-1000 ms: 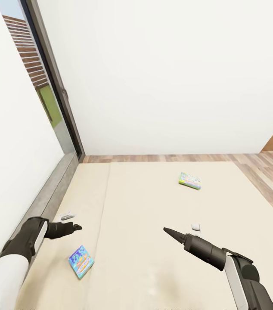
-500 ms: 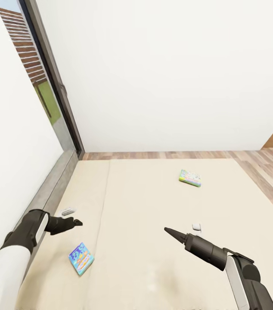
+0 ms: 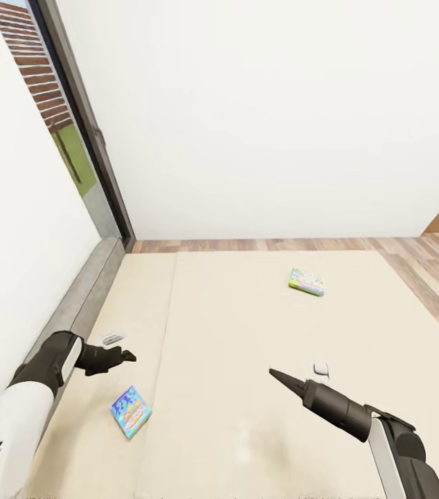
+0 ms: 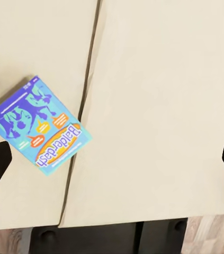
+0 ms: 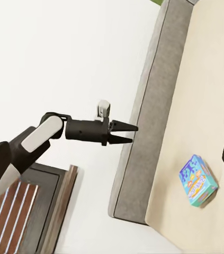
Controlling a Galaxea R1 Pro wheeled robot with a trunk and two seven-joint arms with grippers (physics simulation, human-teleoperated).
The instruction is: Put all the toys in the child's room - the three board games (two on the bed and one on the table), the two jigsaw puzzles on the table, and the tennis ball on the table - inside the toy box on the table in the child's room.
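Lying on bed (image 3: 247, 333): blue game box (image 3: 131, 412); pale one (image 3: 307, 282).

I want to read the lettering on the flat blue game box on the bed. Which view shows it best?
The left wrist view: the flat blue game box is large, its lettering legible. Head view and right wrist view show it small.
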